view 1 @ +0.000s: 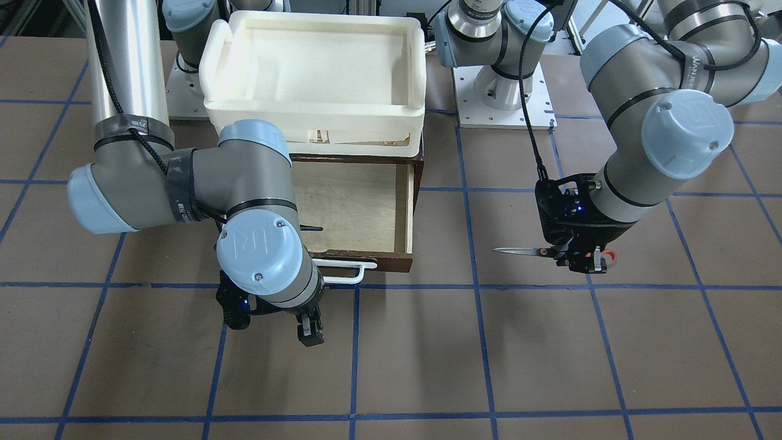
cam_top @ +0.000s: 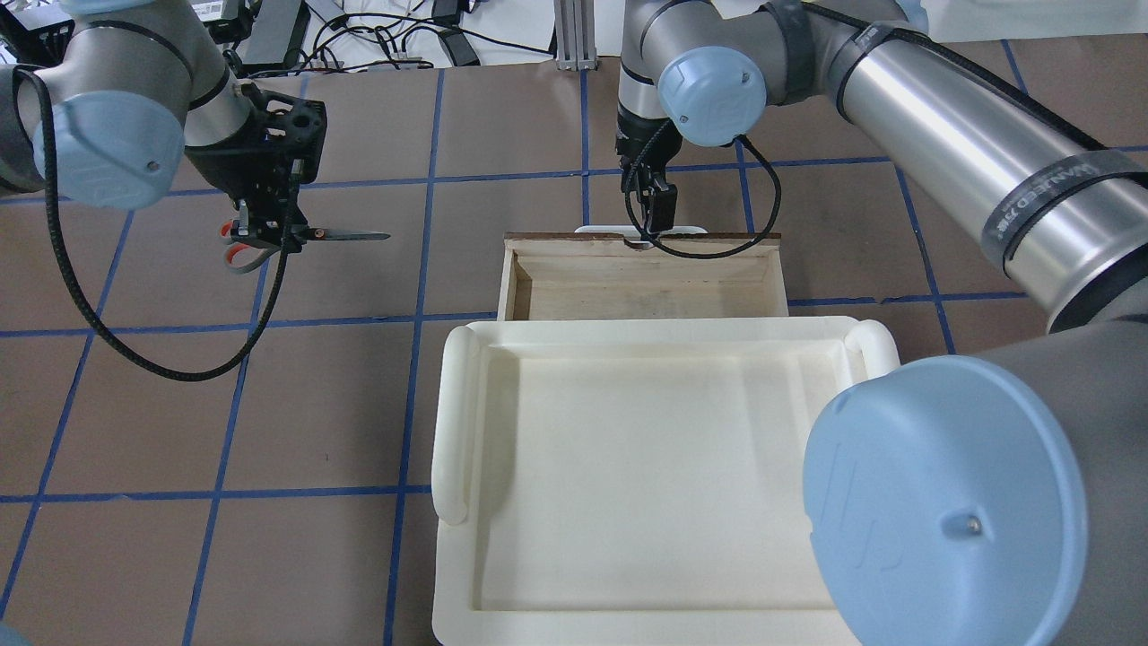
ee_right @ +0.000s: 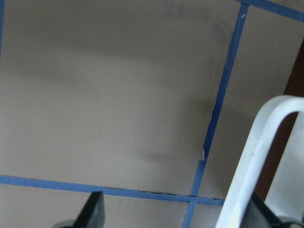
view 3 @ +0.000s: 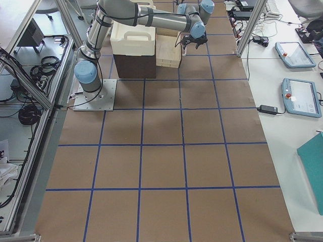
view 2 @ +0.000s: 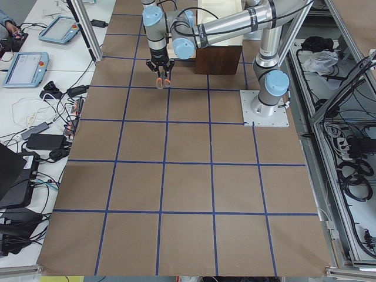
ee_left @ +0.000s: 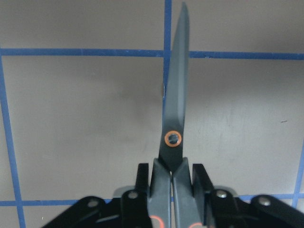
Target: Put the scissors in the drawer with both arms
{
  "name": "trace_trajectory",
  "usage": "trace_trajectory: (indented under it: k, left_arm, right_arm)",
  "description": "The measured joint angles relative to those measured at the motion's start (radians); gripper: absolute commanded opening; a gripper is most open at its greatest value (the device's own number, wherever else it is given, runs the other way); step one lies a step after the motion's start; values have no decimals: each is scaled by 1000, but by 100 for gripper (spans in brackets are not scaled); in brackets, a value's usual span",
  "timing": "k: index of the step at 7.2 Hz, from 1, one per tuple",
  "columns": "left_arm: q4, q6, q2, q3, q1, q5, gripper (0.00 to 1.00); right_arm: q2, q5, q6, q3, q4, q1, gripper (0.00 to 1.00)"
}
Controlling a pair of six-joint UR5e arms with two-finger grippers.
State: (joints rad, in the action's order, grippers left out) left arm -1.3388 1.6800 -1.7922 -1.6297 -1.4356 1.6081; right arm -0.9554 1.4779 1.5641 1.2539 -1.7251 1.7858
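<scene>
The scissors (view 1: 530, 250) are gripped near the pivot in my left gripper (view 1: 577, 261), held level above the table, blades pointing toward the drawer (view 1: 357, 208). In the overhead view the scissors (cam_top: 345, 236) and left gripper (cam_top: 266, 235) are left of the drawer (cam_top: 641, 289). The left wrist view shows the blades (ee_left: 175, 95) sticking out past the shut gripper (ee_left: 171, 176). The drawer is pulled open, its pale inside bare. My right gripper (view 1: 308, 327) is open just in front of the white bar handle (view 1: 345, 272); the handle (ee_right: 249, 166) shows by one finger (ee_right: 95, 213).
A white foam tray (view 1: 314, 116) sits on top of the brown cabinet over the drawer's back; it also shows in the overhead view (cam_top: 457, 422). The right arm's elbow (view 1: 256, 201) hangs over the drawer's side. Brown table with blue tape grid lies all around.
</scene>
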Motion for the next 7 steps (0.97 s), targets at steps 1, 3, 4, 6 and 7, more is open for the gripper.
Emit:
trace_trajectory:
  k: [1,3,4,6,7]
  left_arm:
    - [-5,-14,3,0,-3,0,0]
    - [-21,-65,15,0,-27,-2,0]
    - [-29,-98,26,0,-54,2,0]
    - [-37,-140,32,3,-81,13,0]
    - [-39,-144,33,3,-84,15,0]
  right_arm:
    - [9,0,-1,-10,0,-1,100]
    - [15,1,-1,-20,0,-2,100]
    - [7,4,-1,-20,5,-2,100]
    - [-49,9,0,-19,48,-2,100]
    - [-84,19,-14,-19,79,-2,100]
